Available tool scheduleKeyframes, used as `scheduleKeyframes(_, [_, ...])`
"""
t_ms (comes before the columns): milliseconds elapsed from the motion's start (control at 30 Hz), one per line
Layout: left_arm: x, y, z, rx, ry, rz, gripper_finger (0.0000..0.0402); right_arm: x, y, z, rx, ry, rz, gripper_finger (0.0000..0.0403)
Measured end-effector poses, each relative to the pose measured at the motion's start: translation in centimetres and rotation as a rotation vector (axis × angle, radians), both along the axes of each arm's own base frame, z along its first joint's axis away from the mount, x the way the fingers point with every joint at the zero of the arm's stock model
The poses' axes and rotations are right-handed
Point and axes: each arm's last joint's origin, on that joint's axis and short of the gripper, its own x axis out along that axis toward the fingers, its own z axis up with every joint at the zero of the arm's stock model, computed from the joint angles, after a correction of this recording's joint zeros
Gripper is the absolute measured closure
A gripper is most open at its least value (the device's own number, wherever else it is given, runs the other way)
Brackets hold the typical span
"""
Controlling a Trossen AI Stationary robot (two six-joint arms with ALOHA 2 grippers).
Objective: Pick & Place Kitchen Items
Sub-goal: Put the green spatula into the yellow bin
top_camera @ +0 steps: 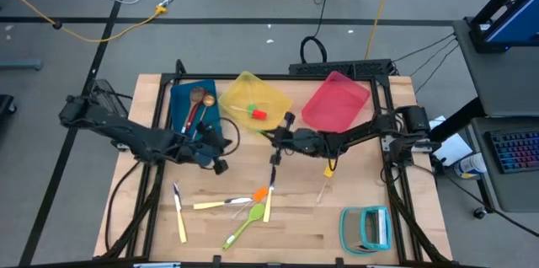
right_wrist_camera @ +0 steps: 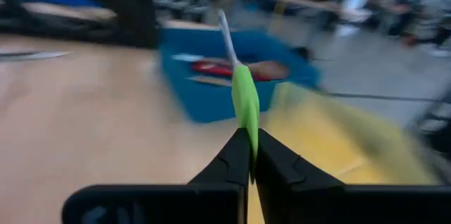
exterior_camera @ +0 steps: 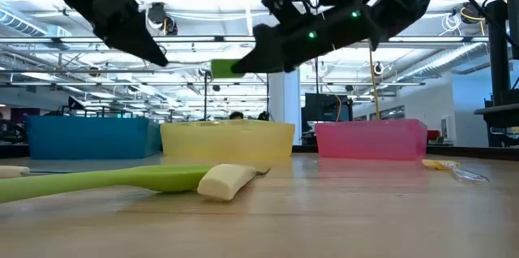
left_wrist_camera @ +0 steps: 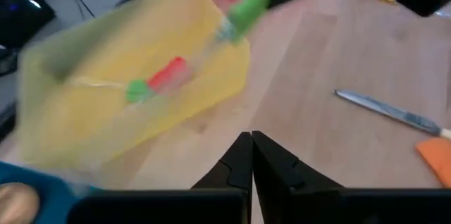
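My right gripper hangs above the table's middle, near the yellow bin, shut on a small green utensil with a thin pale far end. The same utensil shows in the left wrist view. My left gripper is shut on nothing, in the air beside the blue bin. A red-and-green utensil lies in the yellow bin. A lime-green spoon, cream-handled cutlery, a knife, an orange spatula and a yellow spatula lie flat on the table. My right gripper pinches the green utensil's head between its two fingers. The fingers lie about level, coming from the table's right side. The utensil sticks out ahead along the fingers, pale end foremost, lifted clear of the table.
The blue bin holds wooden and red spoons. A pink bin stands at the back right of the yellow one. A teal-framed rack sits near the front right corner. Bare wood shows between the bins and the loose cutlery.
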Motion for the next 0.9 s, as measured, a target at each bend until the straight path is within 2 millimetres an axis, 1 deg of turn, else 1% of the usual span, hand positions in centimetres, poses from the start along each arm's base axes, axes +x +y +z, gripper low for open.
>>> scheduleKeyframes(100, [-0.5,0.1,0.4,0.021,-0.008,0.013,0.0385,0.0,-1.3,0.3,-0.038,-0.027,-0.118,0.0399])
scheduleKeyframes(167, [-0.7,0.2,0.5,0.037,-0.005,0.026,0.0385,-0.1,-2.4,0.3,-0.041,-0.028,-0.157,0.0399])
scheduleKeyframes(400, [-1.0,0.6,0.4,0.114,0.021,0.083,0.0385,-0.8,-6.3,-1.2,0.054,0.063,-0.285,0.0399])
scheduleKeyframes(533, [-1.0,0.6,0.4,0.143,0.035,0.069,0.0385,-1.1,-7.6,-1.6,0.06,0.116,-0.319,0.0399])
scheduleKeyframes(600, [-1.0,0.6,0.4,0.153,0.04,0.065,0.0385,-0.5,-7.9,-0.8,0.032,0.13,-0.314,0.0399])
scheduleKeyframes(700, [-1.0,0.9,0.5,0.194,0.031,0.11,0.0385,1.1,-8.1,1.4,-0.032,0.173,-0.289,0.0399])
scheduleKeyframes(800, [-1.0,1.4,0.6,0.22,0.022,0.155,0.0385,2.0,-8.2,3.1,-0.022,0.219,-0.29,0.0399])
scheduleKeyframes(833, [-1.0,1.5,0.7,0.22,0.022,0.161,0.0385,2.1,-8.4,3.2,-0.007,0.236,-0.297,0.0399])
scheduleKeyframes(900, [-1.1,1.7,0.8,0.22,0.02,0.164,0.0385,2.2,-8.8,2.6,0.026,0.257,-0.319,0.0399])
